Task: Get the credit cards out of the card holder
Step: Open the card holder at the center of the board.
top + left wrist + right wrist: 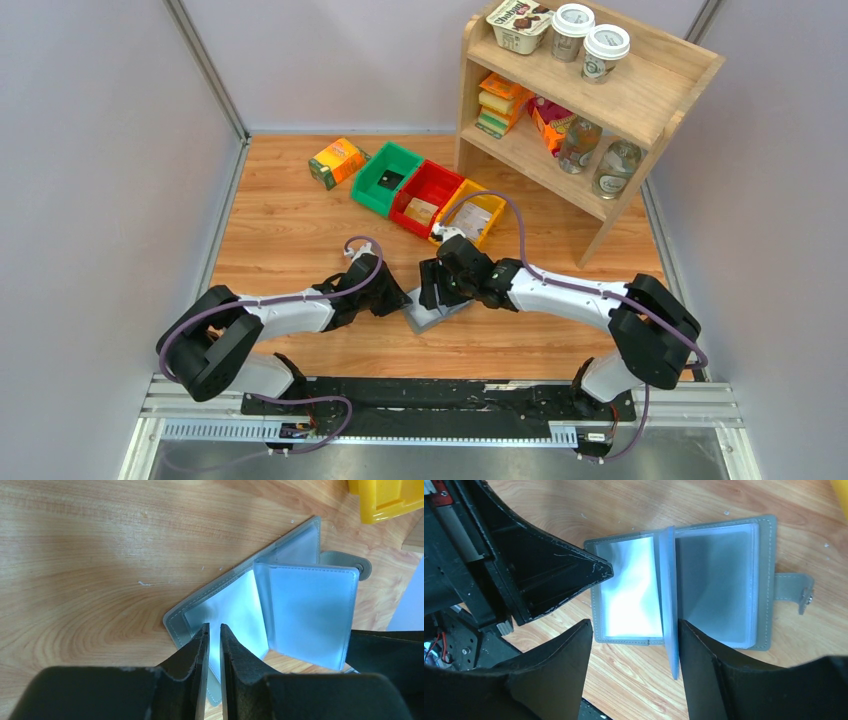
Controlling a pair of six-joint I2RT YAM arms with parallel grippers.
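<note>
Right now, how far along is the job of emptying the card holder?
Done: the card holder lies open on the table. In hand: the left tool, almost closed, sits at one cover's edge, and the open right tool straddles a raised clear pocket leaf. Left: no card is seen outside it yet.

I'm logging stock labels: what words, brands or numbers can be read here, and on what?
None can be read for sure.
tub on the shelf: big lettering, blurred.
cups: round logos, too small.
carton: print too small.
packets: print too small.
card holder: no text shows.
</note>
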